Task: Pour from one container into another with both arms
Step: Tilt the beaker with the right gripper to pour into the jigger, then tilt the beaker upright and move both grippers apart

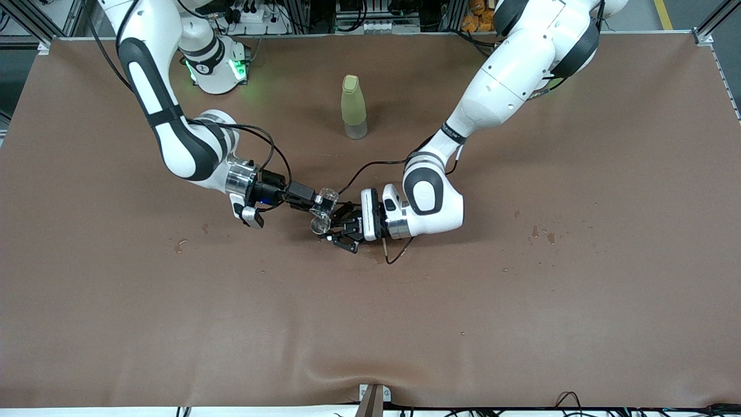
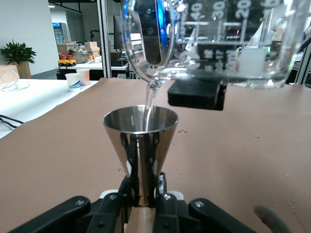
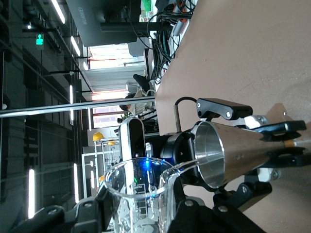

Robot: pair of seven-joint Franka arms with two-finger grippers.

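Over the middle of the table, a clear glass beaker (image 1: 326,198) with printed marks is tipped sideways, and my right gripper (image 1: 315,202) is shut on it. A thin stream of clear liquid (image 2: 150,99) runs from the beaker's lip (image 2: 154,80) into a steel cone-shaped measuring cup (image 2: 141,128). My left gripper (image 2: 143,182) is shut on the cup's narrow waist and holds it upright just under the spout. In the right wrist view, the beaker (image 3: 141,194) sits between the fingers and the steel cup (image 3: 228,150) is right beside its lip. From the front, the cup (image 1: 319,223) shows below the beaker.
A pale green bottle (image 1: 354,107) with a cap stands upright on the brown table cover (image 1: 521,301), nearer the robots' bases than the two grippers. A black cable (image 1: 399,252) loops on the table by the left wrist. Small wet spots (image 1: 541,233) mark the cover.
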